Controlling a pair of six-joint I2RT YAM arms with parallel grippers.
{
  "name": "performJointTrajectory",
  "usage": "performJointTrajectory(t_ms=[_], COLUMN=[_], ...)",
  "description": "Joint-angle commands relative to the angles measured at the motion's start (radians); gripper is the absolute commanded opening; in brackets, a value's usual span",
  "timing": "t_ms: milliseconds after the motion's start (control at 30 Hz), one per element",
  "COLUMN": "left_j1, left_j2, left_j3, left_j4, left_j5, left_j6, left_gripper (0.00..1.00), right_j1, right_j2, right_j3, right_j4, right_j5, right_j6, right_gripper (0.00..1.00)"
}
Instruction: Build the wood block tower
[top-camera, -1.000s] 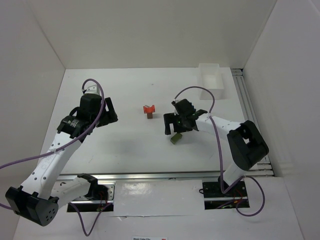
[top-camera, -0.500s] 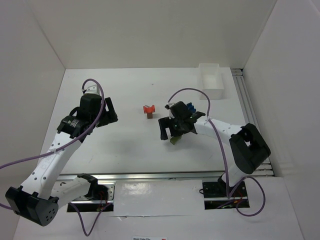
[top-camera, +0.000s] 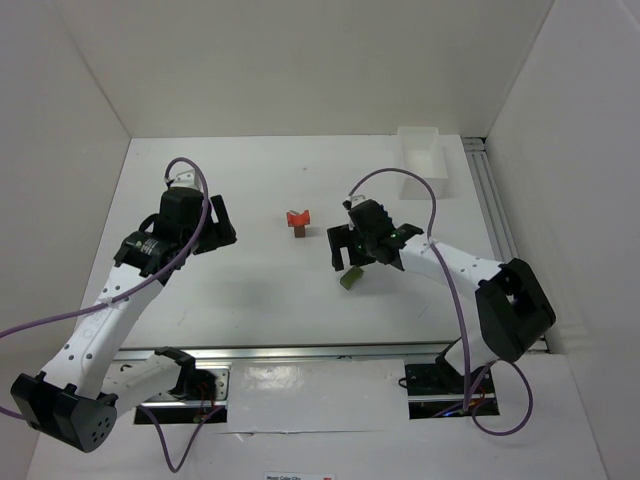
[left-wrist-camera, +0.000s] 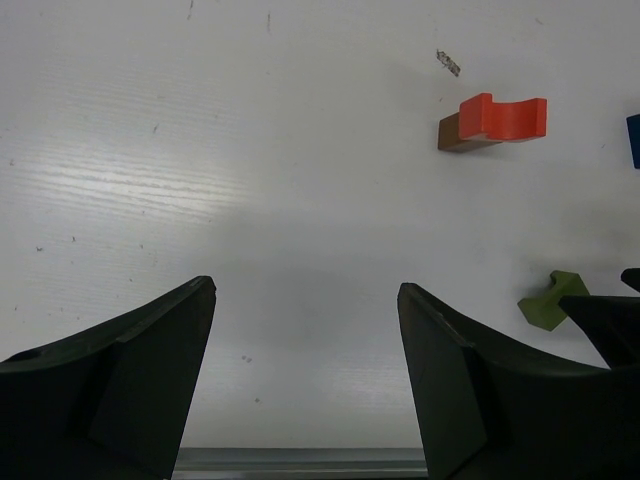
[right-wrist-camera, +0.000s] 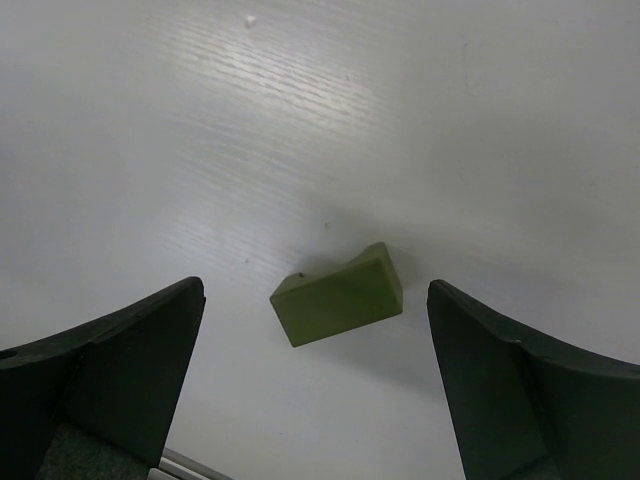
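Observation:
A red notched block sits on a brown block at mid-table; both also show in the left wrist view, red on brown. A green block lies alone on the table. In the right wrist view the green block lies on its side below and between my open fingers. My right gripper hovers just above it, open and empty. A blue sliver shows at the right edge of the left wrist view. My left gripper is open and empty, well to the left.
A white rectangular bin stands at the back right. A metal rail runs along the table's right side. White walls enclose the table on three sides.
My right gripper swung left and turned, then came back right and now sits askew near the green block. The green block and the left arm have not moved.

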Motion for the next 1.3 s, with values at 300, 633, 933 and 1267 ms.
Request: performJointTrajectory(t_ms=[300,633,933,1267], left_j1=[0.005,0.005,0.005,0.005], left_j2=[-0.013,-0.013,-0.013,-0.022], left_j3=[0.025,0.025,0.025,0.007], left_j4=[0.021,0.021,0.021,0.021], left_j5=[0.002,0.002,0.011,0.011], left_j6=[0.012,0.012,0.012,0.012], left_gripper=[0.86,0.86,0.86,0.86], right_j1=[-0.052,0.000,0.132,0.183], right_j2=[0.078,0.066,0.115,0.147], right_j3=[-0.045,-0.063,-0.001,0.032], right_j4=[0.091,0.068,-0.019,-0.047], right_j5=[-0.210,-0.209,0.024,0.136], right_j6=[-0.040,-0.040,-0.049,-0.030], right_gripper=[1.00,1.00,1.00,0.84])
